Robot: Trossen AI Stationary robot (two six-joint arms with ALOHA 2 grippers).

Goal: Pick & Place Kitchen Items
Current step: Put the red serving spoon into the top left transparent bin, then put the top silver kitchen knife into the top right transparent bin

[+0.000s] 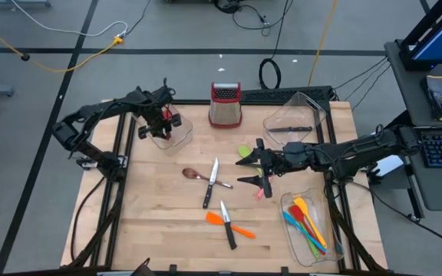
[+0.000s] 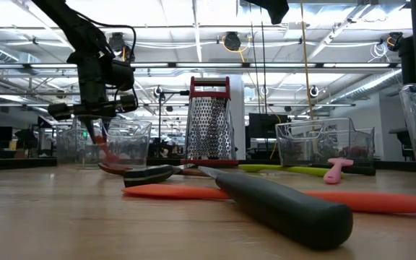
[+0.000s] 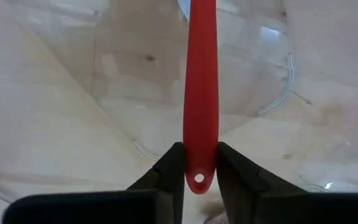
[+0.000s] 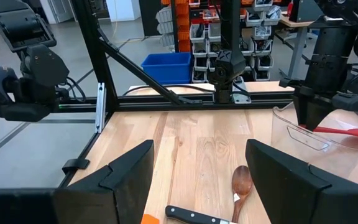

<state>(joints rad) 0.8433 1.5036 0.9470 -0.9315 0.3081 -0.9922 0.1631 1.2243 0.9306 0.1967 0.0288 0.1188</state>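
— While the left end effector [image 1: 165, 123] hangs over the clear bin [image 1: 176, 138] at the far left of the surface [image 1: 159, 222], what's it got?

— A red spatula [image 3: 200, 93], handle end pinched between its fingers [image 3: 169, 168], the rest reaching down into the bin.

— And the right one?

— The right end effector [image 1: 256, 170] sits mid-surface, fingers spread wide, nothing in them, high above a pink utensil [image 1: 266, 188] and a green one [image 1: 243, 151].

— The rest?

— A wooden spoon [image 1: 194, 174], two black-handled knives [image 1: 210, 188] and an orange spatula [image 1: 229, 224] lie out in the open; colourful utensils [image 1: 307, 222] fill the near-right bin [image 1: 294, 245].
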